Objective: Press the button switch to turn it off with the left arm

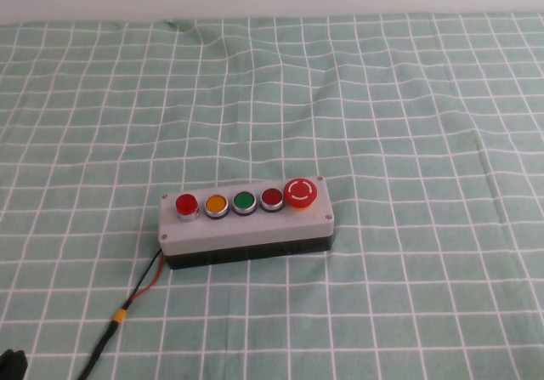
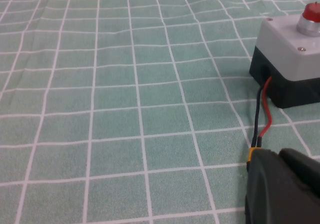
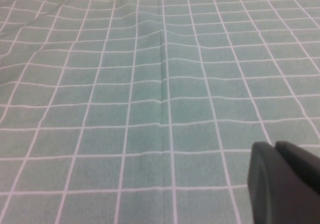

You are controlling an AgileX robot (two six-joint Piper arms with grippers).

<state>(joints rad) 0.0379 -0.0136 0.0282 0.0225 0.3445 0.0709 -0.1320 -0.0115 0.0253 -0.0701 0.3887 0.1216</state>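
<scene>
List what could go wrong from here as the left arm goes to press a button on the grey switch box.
1. The grey switch box carries five close-set buttons; the round red button at its left end sits beside the orange one, so a slightly off press may hit the wrong one.
2. The red and black wires trail toward the left gripper, low at the near left table edge, and might snag.
3. The right gripper hovers over bare green checked cloth, uninvolved.

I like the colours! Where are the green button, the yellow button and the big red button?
green button (image 1: pixel 244 201), high view, its round top.
yellow button (image 1: pixel 216 203), high view, its round top.
big red button (image 1: pixel 300 192), high view, its cap's middle.
</scene>
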